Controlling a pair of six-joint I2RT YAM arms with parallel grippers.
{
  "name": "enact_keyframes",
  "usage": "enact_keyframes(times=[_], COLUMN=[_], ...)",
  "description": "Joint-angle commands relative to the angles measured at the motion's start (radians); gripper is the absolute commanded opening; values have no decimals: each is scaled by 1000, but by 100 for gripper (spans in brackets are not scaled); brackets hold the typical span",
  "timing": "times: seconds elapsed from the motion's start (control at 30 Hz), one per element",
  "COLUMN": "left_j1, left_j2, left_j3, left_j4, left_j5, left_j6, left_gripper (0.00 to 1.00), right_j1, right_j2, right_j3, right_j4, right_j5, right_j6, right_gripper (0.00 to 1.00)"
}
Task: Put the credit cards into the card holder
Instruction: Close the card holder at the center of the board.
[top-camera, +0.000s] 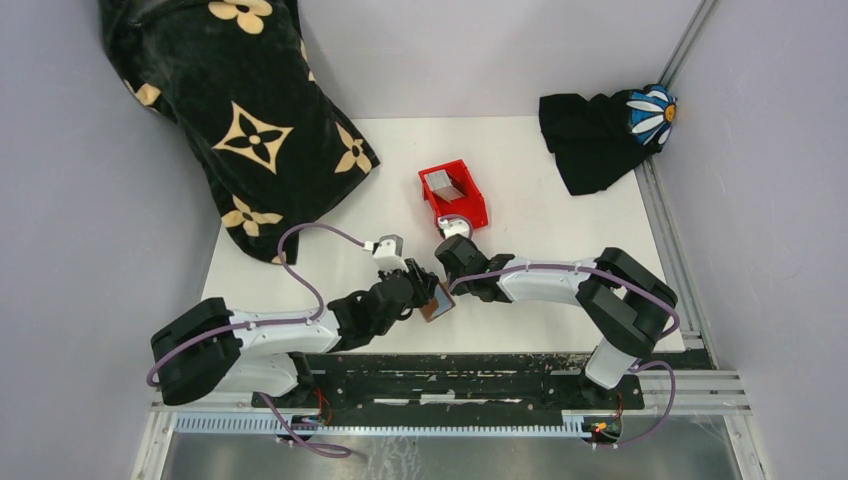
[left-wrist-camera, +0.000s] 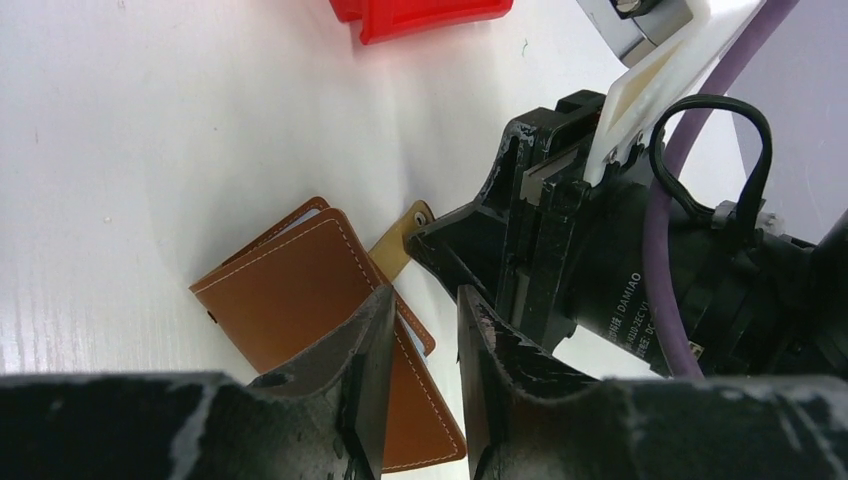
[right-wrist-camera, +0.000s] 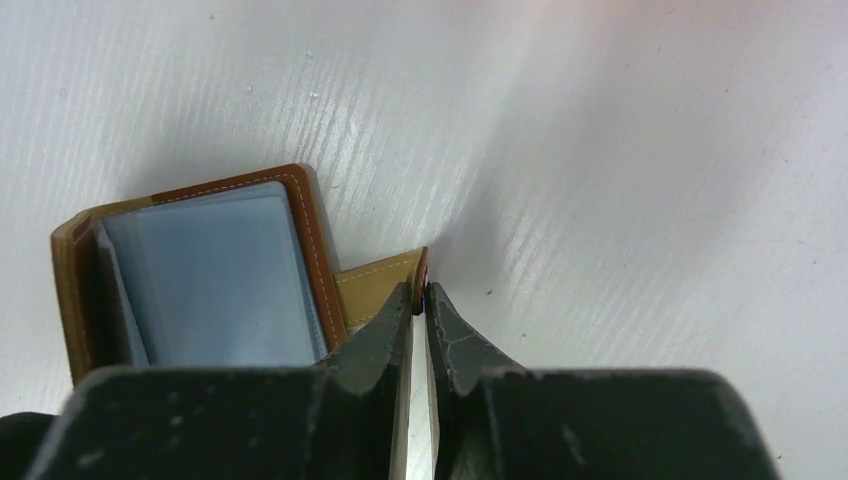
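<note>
The card holder (top-camera: 437, 306) lay on the table (top-camera: 560, 230) between both arms, its snap tab (right-wrist-camera: 375, 278) clamped in the right gripper's (right-wrist-camera: 420, 293) nearly closed fingers, while the left gripper's (left-wrist-camera: 420, 385) fingers stood narrowly apart across its cover, their grip impossible to tell.

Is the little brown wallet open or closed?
Open. In the right wrist view the wallet shows its bluish inside, and the right fingers pinch its snap tab.

Stitched brown leather card holder (left-wrist-camera: 290, 290) — glossy red plastic bin (top-camera: 465, 210).
</note>
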Motion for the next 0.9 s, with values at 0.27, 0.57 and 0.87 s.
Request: enact_keyframes(times=[0.27,0.57,0.87], left_j1=[-29,-29,-30], left_j2=[129,241,307], left_j3=[-58,-42,41], left_j4=[256,278,148], left_j5=[-167,-179,-180], left_j6=[-5,-7,-7], left_gripper=[36,36,37], right_j1=[-20,-23,-23], right_j2=[-32,-52,-83], right_j3=[-19,-25,-25], right_j4=[13,4,-27], right_j5=[-19,-22,-25], right_j6=[15,7,-8], right_gripper=[13,13,19])
